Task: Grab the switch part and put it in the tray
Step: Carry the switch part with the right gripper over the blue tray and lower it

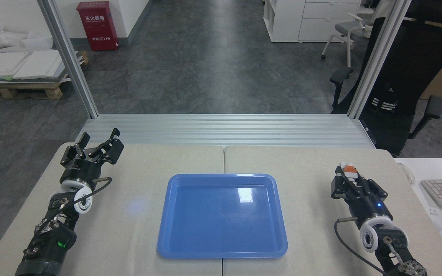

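Fingers of the right gripper [349, 177] are closed on the switch part [348, 169]. Only its white and orange top pokes out above the black fingers. The part is up off the table [320, 165], to the right of the blue tray [221, 253], and not over it yet. The tray has nothing in it.

The left gripper [97, 145] rests at the far left of the table with its fingers spread apart, holding nothing.

What could go wrong? The part is tiny and the grip covers only its lower end, so I think a quick swing could make it slip or tip out. If the fingers let go too soon, it would land on the table, not in the tray. The tray looks shiny and smooth, so a drop from high up could make the part bounce or slide to the rim.
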`<state>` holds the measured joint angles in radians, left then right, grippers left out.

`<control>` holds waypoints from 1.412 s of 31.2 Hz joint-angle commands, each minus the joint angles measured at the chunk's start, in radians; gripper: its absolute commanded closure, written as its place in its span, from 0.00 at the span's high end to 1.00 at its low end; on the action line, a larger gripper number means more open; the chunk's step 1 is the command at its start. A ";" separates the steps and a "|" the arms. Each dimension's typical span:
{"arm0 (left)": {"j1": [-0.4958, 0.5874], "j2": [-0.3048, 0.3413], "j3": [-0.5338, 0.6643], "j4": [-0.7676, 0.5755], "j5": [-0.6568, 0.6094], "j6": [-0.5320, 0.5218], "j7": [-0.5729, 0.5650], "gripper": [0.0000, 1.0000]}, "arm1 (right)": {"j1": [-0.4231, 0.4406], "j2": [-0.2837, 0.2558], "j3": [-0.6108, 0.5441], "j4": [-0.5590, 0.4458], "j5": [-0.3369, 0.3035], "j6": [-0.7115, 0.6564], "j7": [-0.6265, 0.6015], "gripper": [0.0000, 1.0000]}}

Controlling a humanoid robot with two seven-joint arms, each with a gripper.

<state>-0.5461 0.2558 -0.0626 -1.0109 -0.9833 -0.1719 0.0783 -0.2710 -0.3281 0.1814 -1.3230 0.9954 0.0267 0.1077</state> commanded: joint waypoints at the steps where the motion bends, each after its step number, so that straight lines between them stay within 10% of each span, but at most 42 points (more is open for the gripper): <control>1: 0.000 0.000 0.000 0.000 0.000 0.000 0.000 1.00 | -0.005 0.092 0.134 -0.159 0.026 -0.016 0.119 0.15; 12: 0.000 -0.001 0.000 0.000 0.000 0.000 0.000 1.00 | -0.106 0.227 0.503 -0.055 0.238 0.134 0.268 0.17; 24: 0.000 0.000 0.000 0.000 0.000 0.000 0.000 1.00 | -0.123 0.322 0.543 0.130 0.316 0.223 0.283 0.20; 38: 0.000 0.000 0.000 0.000 0.000 0.000 0.000 1.00 | -0.152 0.363 0.509 0.146 0.282 0.259 0.276 0.93; 44: 0.000 0.000 0.000 0.000 0.000 0.000 0.000 1.00 | -0.206 0.425 0.262 0.131 0.195 0.243 0.141 0.96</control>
<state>-0.5461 0.2561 -0.0628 -1.0109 -0.9830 -0.1719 0.0783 -0.4283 0.0536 0.6262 -1.1811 1.2585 0.2848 0.3597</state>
